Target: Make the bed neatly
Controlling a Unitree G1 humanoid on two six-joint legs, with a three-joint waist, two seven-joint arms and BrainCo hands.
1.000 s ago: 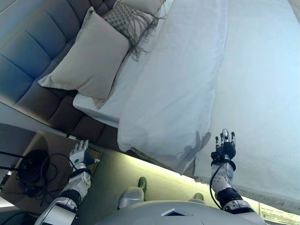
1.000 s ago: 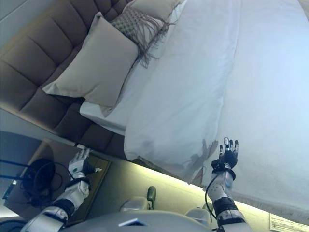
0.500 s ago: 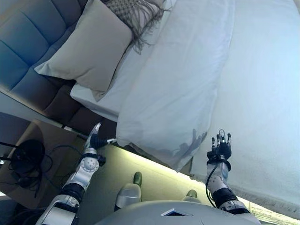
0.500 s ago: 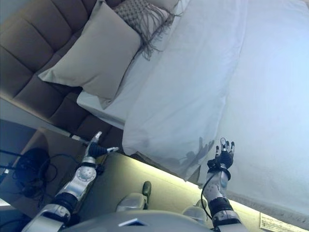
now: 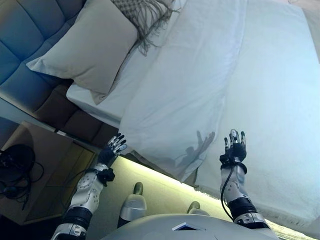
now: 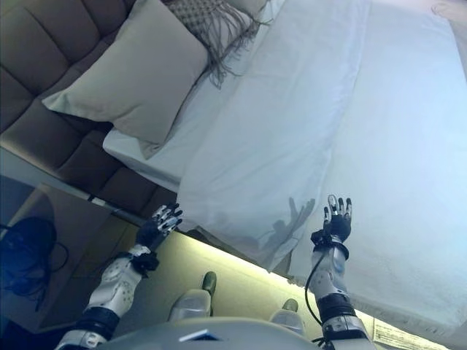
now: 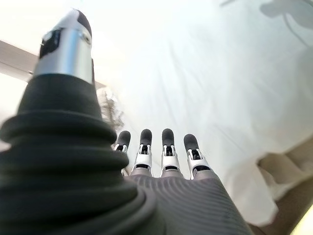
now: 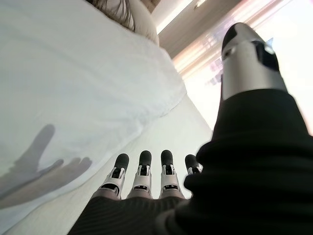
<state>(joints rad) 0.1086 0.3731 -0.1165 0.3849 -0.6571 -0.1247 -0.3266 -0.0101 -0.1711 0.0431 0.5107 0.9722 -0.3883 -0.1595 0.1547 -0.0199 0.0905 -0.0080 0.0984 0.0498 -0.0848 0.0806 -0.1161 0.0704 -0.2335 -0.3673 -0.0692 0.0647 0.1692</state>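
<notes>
Room: padded, tufted headboard [image 5: 30, 30] ran along the far left; a brown bedside table [image 5: 45, 165] stood below it, with a lit strip glowing along the bed's base.

Counted, left to right: one beige pillow [image 5: 85, 47] leaning on the headboard; one patterned fringed cushion [image 5: 142, 10] behind it, only partly in view; one white duvet [image 5: 180, 95] folded back on itself across the middle of the bed, its corner hanging over the near edge; one flat white sheet [image 5: 275, 110] covering the rest of the mattress to the right.

Left hand [image 5: 111, 150] was raised beside the bed's edge, just short of the duvet's hanging corner, fingers straight and spread, holding nothing.

Right hand [image 5: 234, 149] hovered over the sheet near the fold's edge, fingers spread and empty, its shadow falling on the duvet.
</notes>
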